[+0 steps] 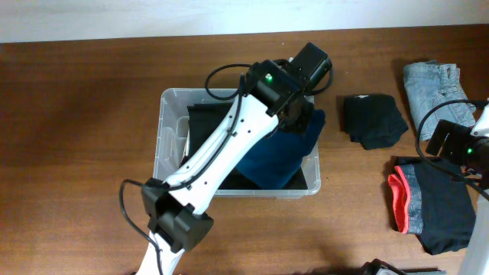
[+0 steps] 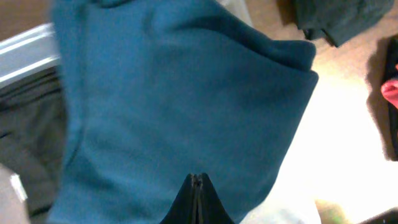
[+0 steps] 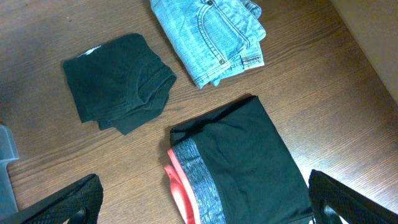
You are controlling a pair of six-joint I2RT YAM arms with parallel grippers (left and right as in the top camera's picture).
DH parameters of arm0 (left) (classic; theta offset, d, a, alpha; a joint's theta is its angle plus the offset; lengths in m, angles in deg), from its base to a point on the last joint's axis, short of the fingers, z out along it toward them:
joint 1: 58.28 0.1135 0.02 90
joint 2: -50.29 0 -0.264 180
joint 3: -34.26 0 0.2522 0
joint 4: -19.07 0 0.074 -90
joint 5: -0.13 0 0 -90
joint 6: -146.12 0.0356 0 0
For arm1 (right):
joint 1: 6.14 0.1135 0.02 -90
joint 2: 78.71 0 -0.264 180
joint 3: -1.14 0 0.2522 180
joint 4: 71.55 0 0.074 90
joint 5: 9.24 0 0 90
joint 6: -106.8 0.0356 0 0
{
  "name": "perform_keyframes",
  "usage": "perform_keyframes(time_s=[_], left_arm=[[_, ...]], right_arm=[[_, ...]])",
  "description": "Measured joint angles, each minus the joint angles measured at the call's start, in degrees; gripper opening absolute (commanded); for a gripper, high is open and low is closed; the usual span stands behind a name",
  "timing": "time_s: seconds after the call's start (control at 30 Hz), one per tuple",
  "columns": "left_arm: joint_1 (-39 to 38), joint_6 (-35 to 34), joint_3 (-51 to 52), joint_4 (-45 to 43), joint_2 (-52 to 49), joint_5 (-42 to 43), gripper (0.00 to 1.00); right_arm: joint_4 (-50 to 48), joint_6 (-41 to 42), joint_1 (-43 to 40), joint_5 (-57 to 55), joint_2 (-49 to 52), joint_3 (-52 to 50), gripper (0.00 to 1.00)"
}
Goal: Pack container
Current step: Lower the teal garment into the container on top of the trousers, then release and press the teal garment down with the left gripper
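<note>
Teal cloth lies in the container below your left claw (image 2: 196, 182): the placing step is in hand.
Your left claw's jaws are pressed together and empty above the teal garment (image 2: 174, 106), which drapes below it into the clear container (image 1: 163, 145) and seems to overhang the rim nearest the claw. A dark garment (image 1: 202, 122) lies in the tub beyond. By the look of it, you next need to push or draw the cloth inward, clear of the rim. Further out, your right claw (image 3: 205, 202) hangs wide open and empty above the table (image 3: 323, 93), with red-banded black shorts (image 3: 255, 155) beneath it and a black folded garment (image 3: 118, 81) and jeans (image 3: 211, 37) beyond.
</note>
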Motion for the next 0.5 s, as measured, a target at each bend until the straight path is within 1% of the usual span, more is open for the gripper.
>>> perform_keyframes(time_s=[0.23, 0.5], left_arm=[[0.0, 2.1, 1.9, -4.5, -2.4, 3.5, 0.01], [0.0, 3.3, 1.9, -5.6, -7.0, 5.7, 0.01]], right_arm=[[0.0, 0.0, 0.0, 0.0, 0.0, 0.0, 0.98], [0.0, 0.0, 0.0, 0.0, 0.0, 0.0, 0.98]])
